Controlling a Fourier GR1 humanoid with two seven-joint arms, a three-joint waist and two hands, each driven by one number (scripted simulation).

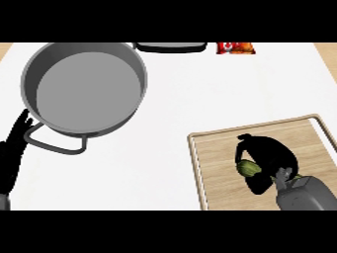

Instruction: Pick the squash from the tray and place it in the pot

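A green squash [248,168] lies on the wooden tray [215,163] at the lower right. My right hand [269,155] covers it from above, fingers and thumb curled round it, so only its left end shows. The grey pot [87,86] stands at the upper left, its loop handle [54,143] pointing toward me. My left hand [7,158] rests at the left edge, fingers straight and pointing up, just beside the pot's handle.
A dark grey pan or lid edge [171,47] and a red snack bag [236,48] sit at the far edge of the white counter [222,94]. Wood surface shows beyond the counter's left and right sides.
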